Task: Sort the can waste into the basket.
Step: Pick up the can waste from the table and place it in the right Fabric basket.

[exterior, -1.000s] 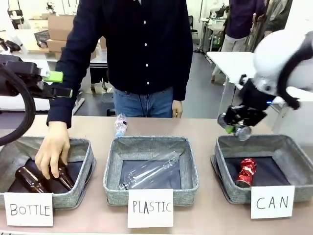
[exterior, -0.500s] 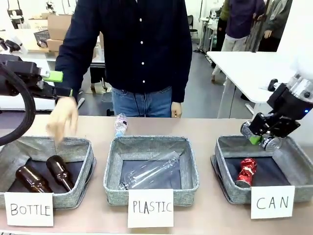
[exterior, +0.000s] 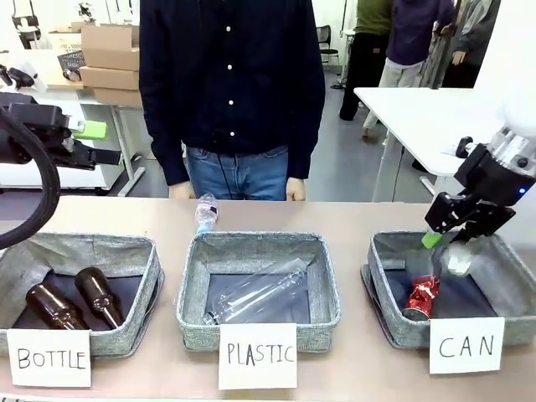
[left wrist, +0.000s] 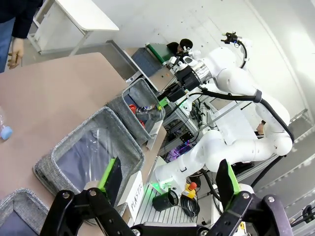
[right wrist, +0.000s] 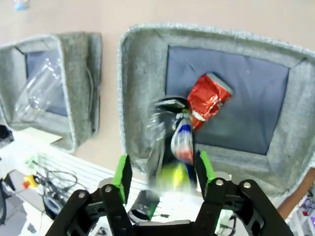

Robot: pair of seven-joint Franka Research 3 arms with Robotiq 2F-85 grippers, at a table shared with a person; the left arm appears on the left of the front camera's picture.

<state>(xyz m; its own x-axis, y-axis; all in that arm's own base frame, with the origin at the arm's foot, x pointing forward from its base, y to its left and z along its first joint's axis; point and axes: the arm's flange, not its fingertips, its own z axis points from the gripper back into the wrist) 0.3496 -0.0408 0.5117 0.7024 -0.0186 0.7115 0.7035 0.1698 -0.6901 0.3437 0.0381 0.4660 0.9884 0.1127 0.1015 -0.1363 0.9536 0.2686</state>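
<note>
I see a tan desk (exterior: 352, 368) carrying three grey baskets: the CAN basket (exterior: 394, 322) directly under my right end effector (exterior: 448, 239), the PLASTIC basket (exterior: 260, 331) beside it, the BOTTLE basket (exterior: 138, 331) farthest off. A small clear bottle (exterior: 205, 213) lies behind the middle one.

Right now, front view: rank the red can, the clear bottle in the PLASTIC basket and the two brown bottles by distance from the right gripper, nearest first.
1. red can, in the CAN basket, just below the right gripper.
2. clear bottle, in the middle PLASTIC basket.
3. brown bottles, in the BOTTLE basket at the far left.
</note>
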